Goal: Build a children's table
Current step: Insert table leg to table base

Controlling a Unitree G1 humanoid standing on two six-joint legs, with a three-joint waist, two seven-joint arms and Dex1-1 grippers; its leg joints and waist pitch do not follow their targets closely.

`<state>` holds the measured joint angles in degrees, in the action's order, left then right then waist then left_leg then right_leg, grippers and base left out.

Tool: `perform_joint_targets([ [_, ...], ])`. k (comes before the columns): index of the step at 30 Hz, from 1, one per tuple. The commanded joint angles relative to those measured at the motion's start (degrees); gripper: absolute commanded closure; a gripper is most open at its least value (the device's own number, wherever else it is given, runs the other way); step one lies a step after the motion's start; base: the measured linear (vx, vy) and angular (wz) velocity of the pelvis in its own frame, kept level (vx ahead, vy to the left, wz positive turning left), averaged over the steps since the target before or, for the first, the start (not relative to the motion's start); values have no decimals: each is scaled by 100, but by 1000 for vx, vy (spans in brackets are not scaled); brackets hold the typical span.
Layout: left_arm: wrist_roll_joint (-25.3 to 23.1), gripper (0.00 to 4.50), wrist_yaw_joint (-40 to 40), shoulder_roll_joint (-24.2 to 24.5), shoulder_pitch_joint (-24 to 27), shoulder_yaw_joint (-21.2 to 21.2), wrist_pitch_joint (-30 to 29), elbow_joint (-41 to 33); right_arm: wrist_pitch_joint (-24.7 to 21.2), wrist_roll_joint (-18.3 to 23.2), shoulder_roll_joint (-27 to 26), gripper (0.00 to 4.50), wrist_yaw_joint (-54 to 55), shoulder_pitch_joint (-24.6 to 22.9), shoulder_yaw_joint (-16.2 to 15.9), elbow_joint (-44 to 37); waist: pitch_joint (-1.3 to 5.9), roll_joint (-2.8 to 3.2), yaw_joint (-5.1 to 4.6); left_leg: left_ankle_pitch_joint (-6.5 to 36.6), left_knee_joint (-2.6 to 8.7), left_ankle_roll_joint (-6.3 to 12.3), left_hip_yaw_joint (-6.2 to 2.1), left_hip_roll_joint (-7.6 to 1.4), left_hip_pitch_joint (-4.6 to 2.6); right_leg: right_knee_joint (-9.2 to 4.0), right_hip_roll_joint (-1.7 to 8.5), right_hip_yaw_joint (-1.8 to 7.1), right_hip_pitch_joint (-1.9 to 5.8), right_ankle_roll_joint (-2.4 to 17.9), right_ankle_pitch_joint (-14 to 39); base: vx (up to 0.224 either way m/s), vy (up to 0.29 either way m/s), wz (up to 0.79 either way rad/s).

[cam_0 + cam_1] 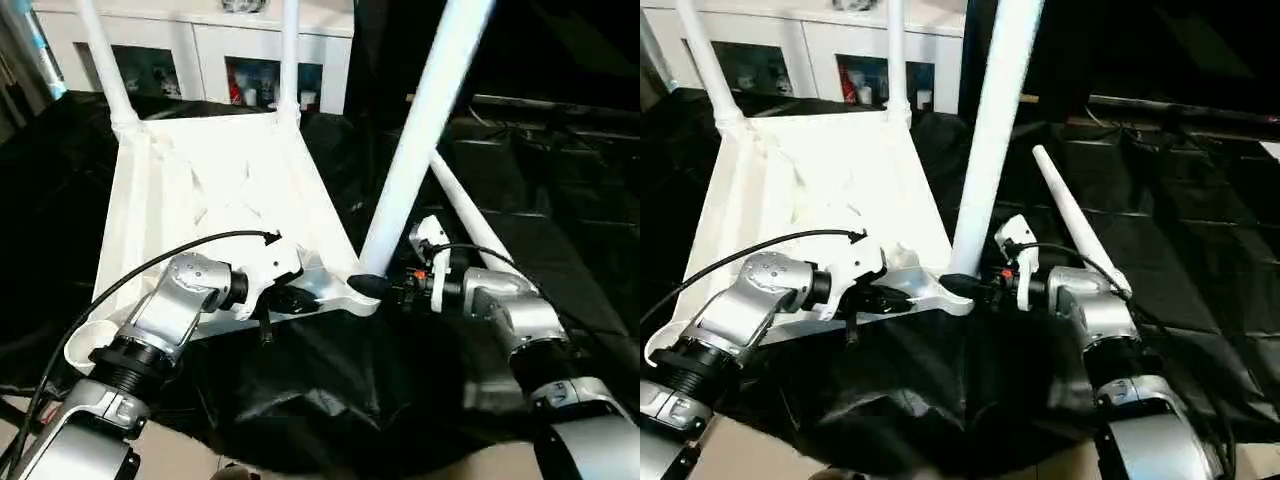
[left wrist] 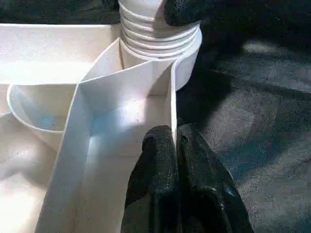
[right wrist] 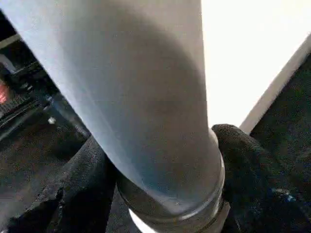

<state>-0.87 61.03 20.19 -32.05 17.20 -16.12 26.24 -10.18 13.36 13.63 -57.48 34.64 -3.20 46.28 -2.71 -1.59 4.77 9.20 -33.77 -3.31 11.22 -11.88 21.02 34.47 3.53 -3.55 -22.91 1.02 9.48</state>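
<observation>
The white tabletop [image 1: 200, 190] lies upside down on black cloth, ribbed underside up. Two white legs [image 1: 105, 70] [image 1: 289, 60] stand upright in its far corners. A third leg [image 1: 420, 130] leans over the near right corner, its threaded end [image 2: 155, 29] sitting in the corner socket. My right gripper [image 1: 375, 287] is shut on that leg just above the thread, one black finger [image 3: 82, 189] on each side. My left gripper [image 1: 290, 298] is shut on the tabletop's thin rim wall [image 2: 146, 97] beside that socket. A fourth leg [image 1: 470, 215] lies on the cloth to the right.
A white cabinet [image 1: 200, 45] with glass doors stands behind the tabletop. Crumpled black cloth [image 1: 330, 390] covers the floor around and in front of the work. A black cable [image 1: 150, 265] loops over my left forearm.
</observation>
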Motion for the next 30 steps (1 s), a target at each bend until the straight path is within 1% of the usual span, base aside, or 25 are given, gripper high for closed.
perform_joint_targets([
  [1, 111, 450, -391, -423, -353, -89, -65, -34, 35, -397, -159, 180, 1539, -32, 130, 812, 272, 74, -51, 2174, 423, -194, -126, -152, -151, -540, 460, 218, 135, 951, 2624, 0, 0, 0],
  [2, 78, 450, -641, -565, -442, -137, -127, 104, 79, -373, -283, 180, 1950, 40, 230, 964, 278, 79, -82, 2364, 426, -294, -165, -141, -175, -566, 473, 188, 143, 834, 2999, 0, 0, 0],
  [3, 38, 450, -1016, -805, -586, -198, -225, 321, 125, -279, -501, 181, 2490, 179, 400, 1200, 297, 92, -116, 2417, 425, -333, -195, -129, -175, -576, 479, 164, 153, 744, 3136, 0, 0, 0],
  [4, 32, 450, -1083, -851, -613, -208, -243, 361, 132, -257, -544, 181, 2579, 206, 433, 1243, 298, 74, -172, 2475, 425, -330, -207, -119, -165, -613, 477, 133, 155, 681, 3213, -54, 18, -11],
  [5, 32, 450, -1099, -861, -619, -212, -250, 370, 132, -252, -553, 181, 2600, 213, 442, 1251, 298, 74, -172, 2475, 425, -330, -207, -119, -165, -613, 477, 133, 155, 681, 3213, 0, 0, 0],
  [6, 33, 450, -1513, -1138, -770, -307, -409, 588, 112, -99, -794, 181, 3092, 373, 655, 1440, 307, 91, -207, 2472, 435, -255, -212, -119, -127, -630, 482, 119, 181, 662, 3119, 0, 0, 0],
  [7, 26, 450, -1871, -1384, -895, -373, -560, 772, 119, 39, -1014, 181, 3473, 528, 820, 1595, 311, 110, -211, 2503, 428, -245, -210, -113, -154, -626, 468, 118, 148, 689, 3068, 0, 0, 0],
  [8, 25, 450, -1884, -1392, -899, -375, -565, 778, 120, 44, -1022, 181, 3487, 533, 826, 1600, 298, 101, -230, 2578, 411, -227, -193, -101, -179, -662, 459, 117, 102, 693, 3135, 0, 0, 0],
  [9, -12, 450, -2095, -1534, -950, -380, -595, 864, 131, 106, -1141, 181, 3673, 628, 892, 1677, 301, 86, -224, 2616, 396, -227, -201, -92, -206, -669, 456, 98, 100, 679, 3179, 0, 0, 0],
  [10, -39, 450, -2237, -1657, -980, -368, -618, 913, 138, 164, -1257, 181, 3809, 720, 948, 1739, 289, 83, -249, 2657, 399, -163, -203, -77, -180, -691, 453, 77, 110, 638, 3267, 0, 0, 0],
  [12, -99, 450, -2404, -1833, -1007, -348, -645, 963, 188, 210, -1432, 181, 4018, 876, 1035, 1857, 296, 85, -255, 2735, 395, -126, -205, -78, -195, -717, 458, 45, 93, 568, 3333, 0, 0, 0],
  [13, -131, 450, -2424, -1862, -1004, -326, -646, 961, 208, 201, -1478, 181, 4059, 921, 1039, 1883, 297, 91, -260, 2751, 397, -120, -211, -79, -191, -715, 465, 33, 98, 558, 3337, 0, 0, 0],
  [14, -181, 450, -2440, -1868, -1009, -294, -612, 993, 236, 199, -1525, 181, 4108, 973, 1064, 1937, 303, 81, -270, 2729, 418, -98, -216, -88, -157, -717, 471, 18, 124, 542, 3269, 0, 0, 0],
  [16, -227, 450, -2464, -1858, -1012, -265, -573, 1035, 281, 168, -1573, 181, 4182, 1039, 1091, 2024, 323, 138, -268, 2689, 458, -107, -242, -130, -133, -685, 496, 5, 159, 655, 2859, 0, 0, 0],
  [17, -231, 450, -2478, -1825, -1011, -266, -574, 1056, 321, 101, -1599, 181, 4245, 1083, 1114, 2104, 325, 134, -276, 2680, 469, -112, -247, -132, -114, -673, 493, 0, 176, 690, 2741, 0, 0, 0],
  [18, -233, 450, -2479, -1800, -1015, -267, -575, 1068, 336, 70, -1612, 181, 4266, 1101, 1128, 2141, 320, 125, -276, 2728, 475, -140, -242, -128, -120, -653, 490, 7, 166, 776, 2591, 0, 0, 0],
  [19, -235, 450, -2480, -1786, -1018, -267, -574, 1076, 340, 57, -1617, 181, 4264, 1108, 1131, 2155, 320, 125, -276, 2728, 475, -140, -242, -128, -120, -653, 490, 7, 166, 776, 2591, 0, 0, 0],
  [20, -236, 450, -2479, -1770, -1022, -270, -569, 1087, 345, 42, -1620, 181, 4229, 1106, 1121, 2162, 315, 124, -272, 2778, 461, -138, -228, -117, -150, -662, 494, 15, 142, 808, 2611, 0, 0, 0],
  [22, -244, 450, -2489, -1754, -1028, -292, -565, 1104, 353, 11, -1631, 181, 4205, 1108, 1105, 2186, 306, 124, -265, 2784, 460, -123, -223, -116, -153, -677, 505, 18, 141, 801, 2703, 0, 0, 0],
  [23, -256, 450, -2499, -1755, -1030, -312, -567, 1107, 365, 3, -1639, 181, 4217, 1117, 1113, 2211, 308, 55, -271, 2760, 457, -107, -214, -116, -147, -685, 507, 17, 141, 792, 2731, 0, 0, 0],
  [24, -269, 450, -2501, -1759, -1029, -327, -569, 1101, 366, -30, -1633, 181, 4330, 1142, 1118, 2251, 304, 98, -254, 2737, 460, -103, -222, -122, -158, -677, 517, 22, 137, 794, 2763, 0, 0, 0],
  [26, -279, 450, -2496, -1761, -1028, -337, -569, 1095, 366, -54, -1622, 181, 4450, 1170, 1134, 2296, 297, 101, -266, 2777, 465, -124, -223, -123, -160, -683, 510, 16, 126, 769, 2816, 0, 0, 0],
  [29, -304, 450, -2376, -1700, -1026, -280, -385, 1071, 581, -75, -1580, 181, 4354, 1255, 1178, 2314, 289, 117, -276, 2925, 465, -138, -234, -116, -175, -716, 511, 1, 110, 684, 2967, 0, 0, 0],
  [30, -304, 450, -2348, -1682, -1019, -269, -366, 1056, 613, -83, -1569, 125, 4333, 1270, 1188, 2306, 290, 113, -282, 2921, 469, -137, -238, -120, -166, -716, 514, 2, 115, 668, 2974, 0, 0, 0],
])
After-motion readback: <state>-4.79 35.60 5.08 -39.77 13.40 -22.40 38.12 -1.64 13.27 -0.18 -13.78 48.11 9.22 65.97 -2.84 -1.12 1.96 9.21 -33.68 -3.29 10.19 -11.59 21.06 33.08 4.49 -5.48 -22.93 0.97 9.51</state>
